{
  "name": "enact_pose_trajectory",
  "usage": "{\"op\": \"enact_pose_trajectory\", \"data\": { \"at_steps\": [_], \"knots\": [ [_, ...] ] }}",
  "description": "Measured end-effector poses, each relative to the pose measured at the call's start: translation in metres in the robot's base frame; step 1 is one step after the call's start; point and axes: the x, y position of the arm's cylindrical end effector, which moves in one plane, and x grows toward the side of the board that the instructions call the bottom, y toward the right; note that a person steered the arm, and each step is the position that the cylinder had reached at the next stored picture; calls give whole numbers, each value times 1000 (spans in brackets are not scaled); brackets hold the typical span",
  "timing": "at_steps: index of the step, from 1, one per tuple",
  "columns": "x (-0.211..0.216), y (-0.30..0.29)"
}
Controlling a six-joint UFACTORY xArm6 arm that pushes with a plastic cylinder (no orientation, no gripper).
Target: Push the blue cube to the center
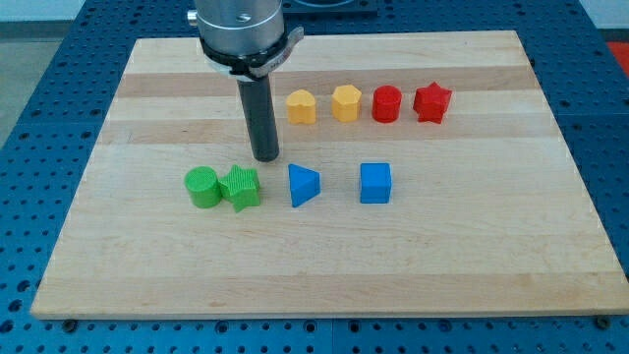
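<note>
Wood bench (324, 265): pale planks, carrying 8 small blocks in 2 rows; it sits on a blue perforated surface (39, 98).
Blue cube (374, 183): lower row, toward the view's right, resting flat, apart from every other block.
Blue triangular block (303, 185): just to the view's left of the blue cube, with a gap between them.
Green star-shaped block (242, 187): left of the blue triangular block, touching or almost touching the green cylinder (203, 188) on its left.
Upper row, left to right: yellow heart-shaped block (301, 106) and a yellow hexagonal block (346, 102), then a red cylinder (387, 103) and a red star-shaped block (431, 102).
End effector: a straight dark rod with no jaws, so it grasps nothing; it hangs from a grey mount (241, 34) at the view's top.
My tip (265, 158): on the bench just above the green star-shaped block and up-left of the blue triangular block, touching neither; well apart from the blue cube, which lies to its right.
</note>
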Motion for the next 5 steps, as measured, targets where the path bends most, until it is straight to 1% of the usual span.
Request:
{"op": "enact_pose_trajectory", "data": {
  "at_steps": [5],
  "knots": [
    [-4, 0]
  ]
}}
